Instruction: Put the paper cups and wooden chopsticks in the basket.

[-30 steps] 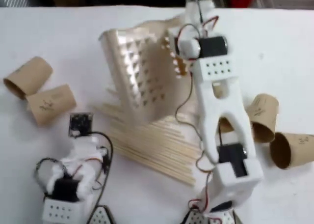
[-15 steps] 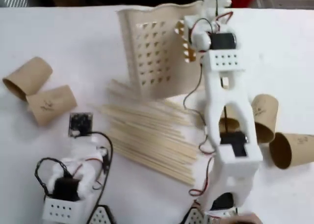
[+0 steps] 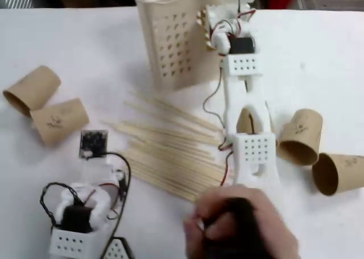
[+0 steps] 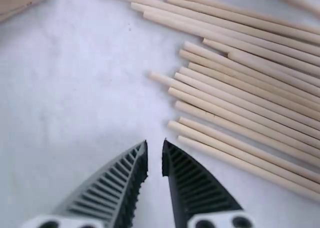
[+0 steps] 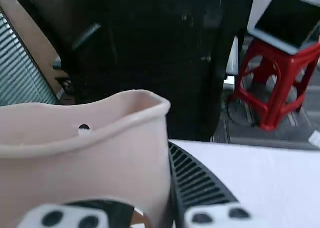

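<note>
- right claw (image 3: 206, 27): clamped on the right wall of the basket (image 3: 170, 43) just below the rim, with one jaw outside and the wall between the jaws. judged purpose: a grip on the wall lets the arm steady and steer the basket so that its mouth is reachable for loading.
- basket: at the far middle of the surface (image 3: 318, 60), roughly upright, perforated wall facing near. nothing is seen inside it. whether its base rests on the surface cannot be told.
- left claw (image 4: 154, 158): jaws drawn nearly together, a thin gap at the tips, holding nothing. it hovers low over bare surface just beside the left ends of the chopsticks (image 4: 240, 103).
- chopsticks: a loose fan lying flat in the middle of the surface, near of the basket. none are in the basket.
- cups (image 3: 60, 120): five, four on their sides and one partly hidden under the right arm, none in the basket. two lie touching at the left. the right pair of cups (image 3: 300, 137) lies just beside each other, right of the arm that holds the basket.
- status (judged): nothing is loaded yet.
- caution (judged): the flat sticks offer little to pinch against the surface, and the cups may roll when nudged. the left claw must open wider for a cup.
</note>
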Robot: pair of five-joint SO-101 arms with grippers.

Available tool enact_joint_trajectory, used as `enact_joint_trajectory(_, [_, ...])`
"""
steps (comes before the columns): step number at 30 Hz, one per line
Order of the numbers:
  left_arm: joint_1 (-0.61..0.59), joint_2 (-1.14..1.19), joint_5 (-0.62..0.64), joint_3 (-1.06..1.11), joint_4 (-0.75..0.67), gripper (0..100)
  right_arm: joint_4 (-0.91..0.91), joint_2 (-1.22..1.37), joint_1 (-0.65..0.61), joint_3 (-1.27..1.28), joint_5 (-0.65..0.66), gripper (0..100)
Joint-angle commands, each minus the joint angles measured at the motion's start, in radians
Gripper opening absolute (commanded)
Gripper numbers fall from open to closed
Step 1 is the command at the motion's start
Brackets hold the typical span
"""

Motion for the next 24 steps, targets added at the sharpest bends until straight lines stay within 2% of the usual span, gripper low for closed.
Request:
enact_joint_trajectory(1, [-0.013,-0.005,0.0,-0.005,0.005,8,-0.157,0.113,-0.044,-0.207,0.155,1.5])
enact_joint_trajectory(5, [-0.013,-0.005,0.0,-0.005,0.005,8,-0.18,0.211,-0.031,-0.27,0.258,1.5])
enact_joint_trajectory(8, [-0.01,-0.005,0.0,-0.005,0.005,8,-0.18,0.262,-0.021,-0.322,0.253,1.5])
enact_joint_trajectory(12, [-0.013,-0.005,0.0,-0.005,0.005,8,-0.16,0.275,-0.004,-0.327,0.166,1.5])
enact_joint_trajectory(19, [-0.008,-0.005,-0.002,-0.005,0.005,8,0.068,0.209,0.053,-0.327,-0.025,1.5])
enact_joint_trajectory(24, [-0.008,-0.005,-0.003,-0.005,0.005,8,0.209,0.154,0.045,-0.327,-0.054,1.5])
